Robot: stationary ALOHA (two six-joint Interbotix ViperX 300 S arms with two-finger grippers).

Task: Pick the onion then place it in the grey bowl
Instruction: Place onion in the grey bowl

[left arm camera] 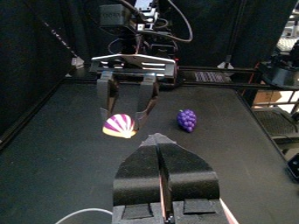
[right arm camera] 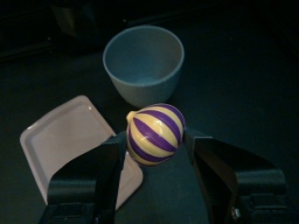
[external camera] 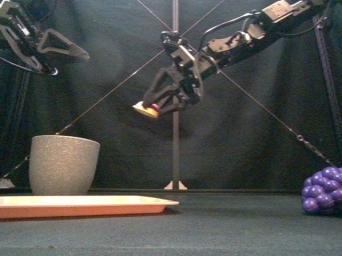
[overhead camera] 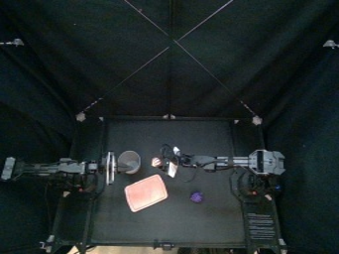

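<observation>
The onion (right arm camera: pixel 156 134), striped purple and white with a yellowish tip, hangs in the air with my right gripper (right arm camera: pixel 158 142) shut on it. In the front view the onion (external camera: pixel 147 108) is well above the table, right of and higher than the grey speckled cup (external camera: pixel 64 163). From the right wrist, the cup (right arm camera: pixel 143 61) stands open just beyond the onion. Seen from above, the right gripper (overhead camera: pixel 165 159) is beside the cup (overhead camera: pixel 130 159). My left gripper (left arm camera: pixel 163 166) rests shut at the table's left, holding nothing.
A flat pink tray (overhead camera: pixel 146 194) lies in front of the cup, toward the table's front. A bunch of purple toy grapes (overhead camera: pixel 196 197) sits on the table to the right of the tray, also seen low at the right in the front view (external camera: pixel 323 190).
</observation>
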